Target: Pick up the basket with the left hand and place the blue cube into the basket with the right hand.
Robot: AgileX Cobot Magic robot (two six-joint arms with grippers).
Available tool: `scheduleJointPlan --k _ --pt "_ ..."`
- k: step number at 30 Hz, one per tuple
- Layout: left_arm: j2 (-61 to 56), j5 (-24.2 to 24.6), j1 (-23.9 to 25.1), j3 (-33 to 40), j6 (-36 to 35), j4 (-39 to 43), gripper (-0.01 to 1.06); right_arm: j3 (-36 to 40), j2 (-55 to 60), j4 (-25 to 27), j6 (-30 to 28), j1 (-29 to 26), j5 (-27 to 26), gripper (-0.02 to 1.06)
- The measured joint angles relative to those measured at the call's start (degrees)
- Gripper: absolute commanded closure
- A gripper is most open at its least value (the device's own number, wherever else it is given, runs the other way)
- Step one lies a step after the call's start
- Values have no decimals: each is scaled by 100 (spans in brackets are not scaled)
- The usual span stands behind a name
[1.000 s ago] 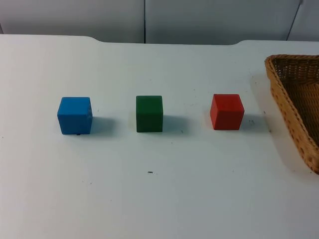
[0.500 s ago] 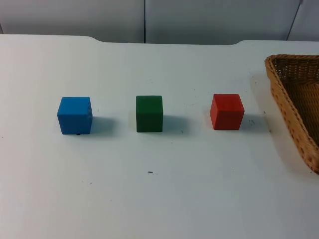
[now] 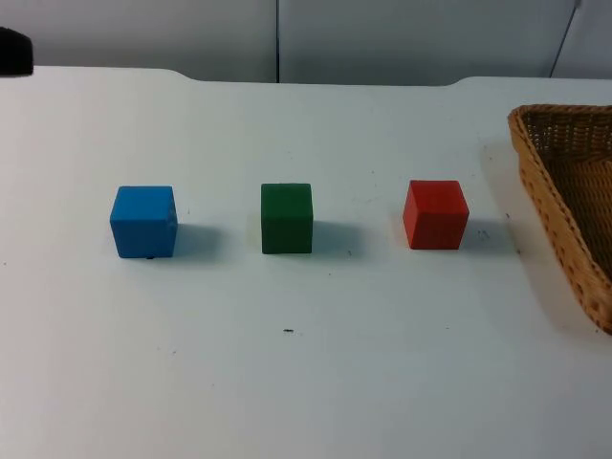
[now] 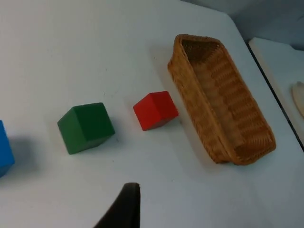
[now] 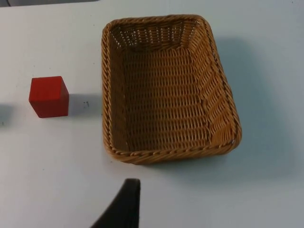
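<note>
- Worktop [image 3: 306, 382]: white, carries everything.
- Basket [image 5: 166, 85]: woven wicker, rectangular, empty, sits flat at the worktop's right edge, well apart from the blue cube. Likely light and fairly stiff with some give in the weave; best hold is over a rim wall, probably the long side facing the cubes.
- Cubes stand in one row, each apart from the next: blue [image 3: 143, 221] at the left end, green [image 3: 287, 218] in the middle, red [image 3: 435, 214] nearest the basket.
- Blue cube: solid colour, matte, crisp edges, upright. Looks rigid and light; flat opposite faces suit a straight pinch, slip risk low.
- Left gripper [image 4: 124, 209]: above the worktop on the cube side, looking across the green and red cubes to the basket. Holds nothing that I can see; can't tell how far the jaws are open.
- Right gripper [image 5: 124, 204]: hovers just short of the basket, waiting. Jaws' opening can't be judged either.
- Basket not yet lifted, cube untouched.
</note>
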Motion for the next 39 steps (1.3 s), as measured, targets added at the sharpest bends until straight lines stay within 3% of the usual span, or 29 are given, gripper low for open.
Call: scheduleJointPlan --k 14,21,30,39 --pt "2065 -718 -1880 -1748 -240 64 1 0 0 0 0 0 25 1" --pt "3020 -787 -2444 -2476 -421 167 1 0 0 0 0 0 105 1" --pt "4523 -848 -3274 -4213 -1603 1214 1 0 0 0 12 0 211 1" --pt "5797 -626 -3714 -5667 -2509 1884 1 0 0 3 36 0 270 1"
